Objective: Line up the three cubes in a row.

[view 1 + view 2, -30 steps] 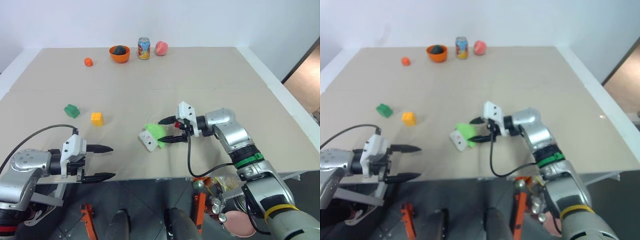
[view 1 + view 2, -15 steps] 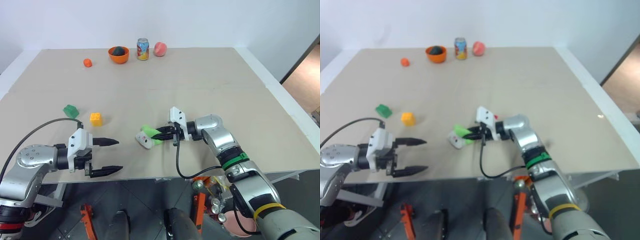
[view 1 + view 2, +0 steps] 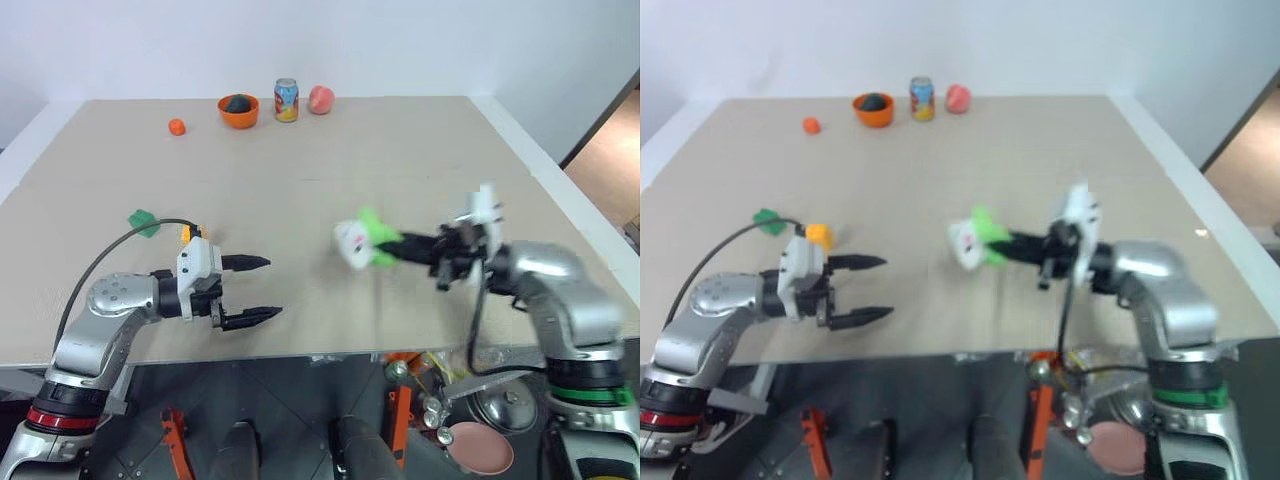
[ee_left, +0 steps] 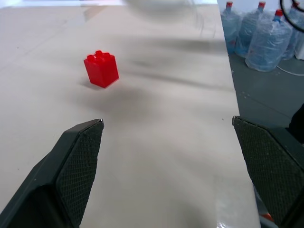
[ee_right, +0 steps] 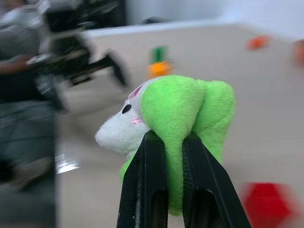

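The right gripper (image 3: 405,249) is clamping the lime-green and white plush toy (image 3: 362,241), its two black fingers (image 5: 145,190) pinched together on a fold of the green fabric, and the toy is hanging clear above the table (image 3: 420,160), out over the middle of the near half. In the right wrist view the toy's white face is pointing toward the left arm, and a blurred patch of red — the red cube (image 4: 101,68) — is showing low beside the fingers. The left gripper (image 3: 250,291) is hovering near the table's front edge on the robot's left side, its fingers spread wide apart and holding nothing, pointing across toward the plush toy. The left wrist view is looking between those open fingers at the red cube, which is sitting upright on the bare tabletop with its studs up, well apart from the fingertips. The yellow cube (image 3: 819,236) is lying just behind the left gripper's white housing, and the green cube (image 3: 143,222) is sitting a little farther out to the left of it — the two are near each other but not touching. Along the far edge are standing a small round orange object (image 3: 176,126), an orange bowl (image 3: 238,110) with something dark in it, a drink can (image 3: 287,99) and a pinkish round fruit (image 3: 321,98).
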You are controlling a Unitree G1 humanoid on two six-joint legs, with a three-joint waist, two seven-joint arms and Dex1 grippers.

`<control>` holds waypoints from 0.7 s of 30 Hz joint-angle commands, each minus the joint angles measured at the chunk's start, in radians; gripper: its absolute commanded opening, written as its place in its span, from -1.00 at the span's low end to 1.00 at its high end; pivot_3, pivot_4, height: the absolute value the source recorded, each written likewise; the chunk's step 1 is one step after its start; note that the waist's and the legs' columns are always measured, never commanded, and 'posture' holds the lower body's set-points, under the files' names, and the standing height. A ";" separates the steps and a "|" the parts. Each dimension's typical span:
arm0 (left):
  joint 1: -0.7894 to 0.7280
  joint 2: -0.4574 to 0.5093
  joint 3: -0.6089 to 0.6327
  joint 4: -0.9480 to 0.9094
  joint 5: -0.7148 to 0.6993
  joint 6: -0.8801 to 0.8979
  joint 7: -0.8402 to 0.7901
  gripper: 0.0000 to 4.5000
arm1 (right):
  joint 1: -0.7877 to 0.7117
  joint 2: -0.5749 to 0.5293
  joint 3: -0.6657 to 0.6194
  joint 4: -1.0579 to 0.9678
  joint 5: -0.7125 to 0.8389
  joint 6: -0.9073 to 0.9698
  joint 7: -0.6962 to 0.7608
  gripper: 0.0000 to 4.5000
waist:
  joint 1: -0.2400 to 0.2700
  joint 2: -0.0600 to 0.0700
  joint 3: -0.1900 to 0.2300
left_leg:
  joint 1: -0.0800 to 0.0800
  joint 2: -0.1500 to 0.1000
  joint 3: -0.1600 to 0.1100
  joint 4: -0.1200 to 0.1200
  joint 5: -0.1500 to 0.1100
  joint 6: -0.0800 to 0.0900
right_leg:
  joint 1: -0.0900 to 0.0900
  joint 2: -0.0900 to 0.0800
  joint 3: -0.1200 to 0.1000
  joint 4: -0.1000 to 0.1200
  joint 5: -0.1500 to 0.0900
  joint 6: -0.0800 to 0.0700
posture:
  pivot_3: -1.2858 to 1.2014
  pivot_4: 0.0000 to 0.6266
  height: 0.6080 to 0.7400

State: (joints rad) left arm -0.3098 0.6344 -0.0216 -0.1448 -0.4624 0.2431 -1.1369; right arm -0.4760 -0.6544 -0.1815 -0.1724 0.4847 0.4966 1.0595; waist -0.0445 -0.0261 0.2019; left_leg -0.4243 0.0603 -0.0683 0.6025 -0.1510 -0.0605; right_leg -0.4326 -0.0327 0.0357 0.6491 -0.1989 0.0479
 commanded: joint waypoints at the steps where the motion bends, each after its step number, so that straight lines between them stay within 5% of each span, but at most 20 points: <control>1: -0.029 -0.020 -0.005 0.001 0.006 -0.010 0.014 1.00 | -0.025 -0.009 -0.045 0.107 -0.132 -0.056 -0.212 -0.93 | -0.001 0.000 0.000 | 0.001 0.000 0.001 0.000 0.000 0.000 | 0.000 0.000 0.001 0.000 0.000 0.000 | 0.03 -0.52 1.00; 10: -0.069 -0.049 -0.022 0.035 0.025 -0.020 0.017 1.00 | -0.138 0.107 0.022 0.462 -0.441 -0.211 -0.711 -0.93 | -0.004 0.000 0.000 | -0.001 0.000 0.011 -0.001 -0.001 0.002 | -0.005 0.002 0.014 0.000 0.002 0.004 | 0.03 -0.52 1.00; 11: -0.069 -0.050 -0.021 0.036 0.026 -0.020 0.019 1.00 | -0.155 0.118 0.014 0.496 -0.452 -0.219 -0.752 -0.62 | -0.004 0.000 0.000 | -0.001 0.000 0.011 -0.001 -0.001 0.002 | -0.005 0.002 0.015 0.000 0.002 0.005 | 0.03 -0.52 1.00; 21: -0.043 -0.056 -0.009 0.003 0.017 0.003 0.041 1.00 | -0.264 0.157 -0.039 0.659 -0.425 -0.345 -0.868 0.91 | -0.004 0.000 0.000 | -0.001 0.000 0.012 -0.001 -0.001 0.002 | -0.006 0.005 0.021 0.000 0.003 0.005 | 0.03 -0.52 1.00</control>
State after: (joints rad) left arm -0.3582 0.5761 -0.0473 -0.0993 -0.4331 0.2445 -1.1029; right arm -0.7126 -0.4979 -0.2024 0.4973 0.0486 0.1923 0.1969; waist -0.0487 -0.0261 0.2018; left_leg -0.4250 0.0601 -0.0565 0.6011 -0.1515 -0.0588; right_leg -0.4381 -0.0264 0.0576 0.6489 -0.1962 0.0529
